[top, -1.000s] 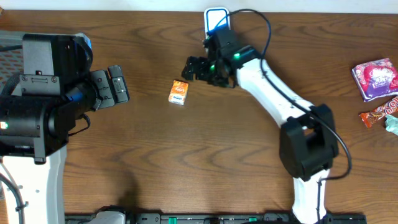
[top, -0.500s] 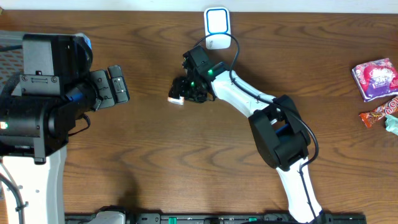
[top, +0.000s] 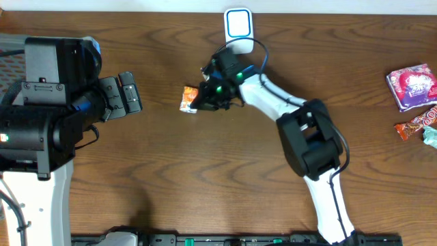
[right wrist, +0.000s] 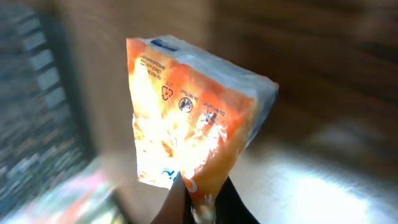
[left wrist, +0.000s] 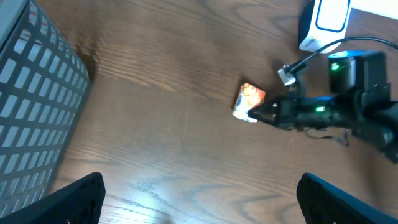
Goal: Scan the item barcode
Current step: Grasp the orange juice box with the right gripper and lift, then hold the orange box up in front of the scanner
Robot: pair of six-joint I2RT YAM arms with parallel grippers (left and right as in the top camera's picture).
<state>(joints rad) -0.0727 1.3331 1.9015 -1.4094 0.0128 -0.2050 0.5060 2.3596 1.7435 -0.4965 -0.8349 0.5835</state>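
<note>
Pinching the orange packet (top: 187, 100) by one corner, the right gripper (top: 198, 101) had its jaws squeezed down to a sliver, and the packet stuck out tilted beyond the fingertips, over the tabletop (top: 205, 178). Behind that gripper, past its wrist, sat the white scanner (top: 238, 24), with only the arm's cable looping between. Far back beyond the arm's elbow lay a pink bag (top: 412, 85) and a red wrapper (top: 415, 127). Ahead of the packet, well apart, the left gripper (top: 128, 94) stood wide open and held nothing, a mesh basket (left wrist: 37, 99) beside it. Packet print: small recycling marks and fine lines, too small to read. The right arm stretched low, elbow bent, wrist aimed at the left arm.
</note>
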